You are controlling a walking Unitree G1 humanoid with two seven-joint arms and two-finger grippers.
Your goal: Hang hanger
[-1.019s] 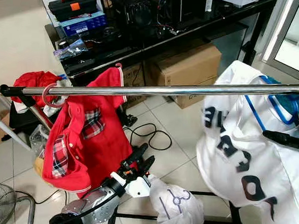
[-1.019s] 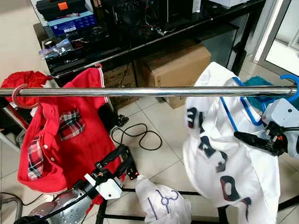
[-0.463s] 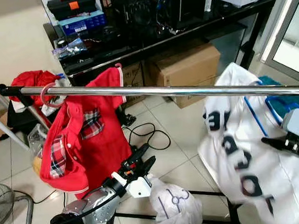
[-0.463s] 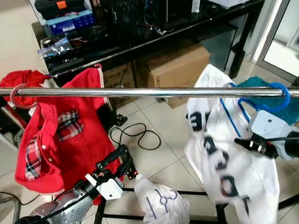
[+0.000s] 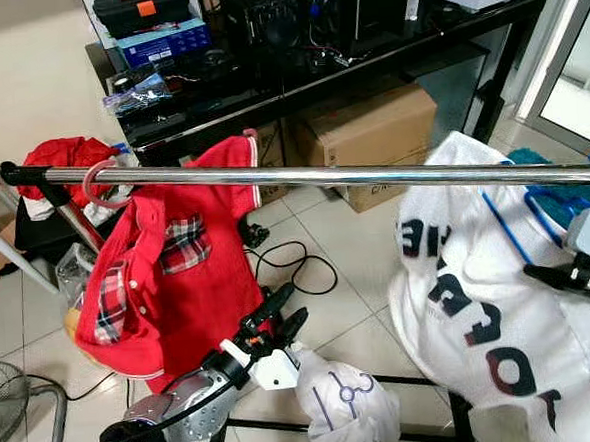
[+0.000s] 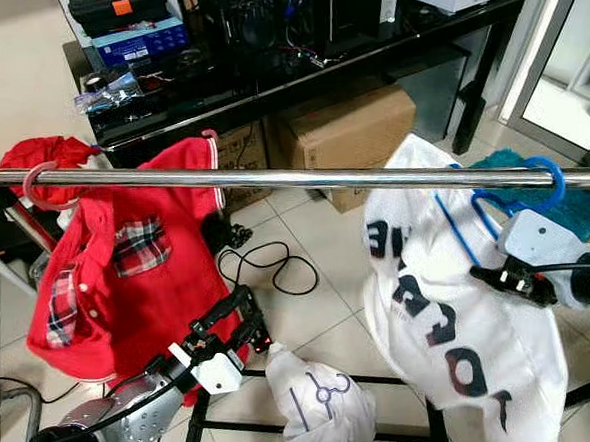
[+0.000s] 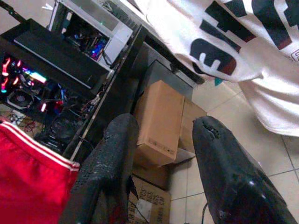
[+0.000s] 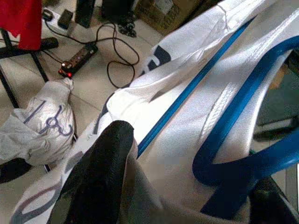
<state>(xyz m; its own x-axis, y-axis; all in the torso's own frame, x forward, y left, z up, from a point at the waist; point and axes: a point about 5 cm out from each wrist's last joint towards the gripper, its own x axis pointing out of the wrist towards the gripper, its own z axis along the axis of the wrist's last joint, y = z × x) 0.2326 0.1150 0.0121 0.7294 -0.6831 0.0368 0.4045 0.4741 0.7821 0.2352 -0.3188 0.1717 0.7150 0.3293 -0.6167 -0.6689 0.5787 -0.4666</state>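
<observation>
the right claw [image 6: 504,276] is up against the white lettered shirt [image 6: 451,322], whose blue plastic hanger [image 6: 519,189] hooks the shiny steel rail [image 6: 302,178] above it. the left claw [image 5: 271,321] hangs low, fingers apart.

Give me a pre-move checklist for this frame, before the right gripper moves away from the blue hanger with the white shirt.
1. Blue hanger hook over the metal rail: ok, the hook loops over the rail near its right end.
2. White shirt seated on the hanger: ok, it drapes below the rail.
3. Right gripper hold: cannot tell; its jaws are against the shirt beside the hanger's arm, contact hidden by cloth.
4. Left gripper out of the way: ok, jaws open and empty, low in front of the red shirt.
5. Spacing on the rail: ok, the red shirt on the pink hanger hangs well apart.
</observation>
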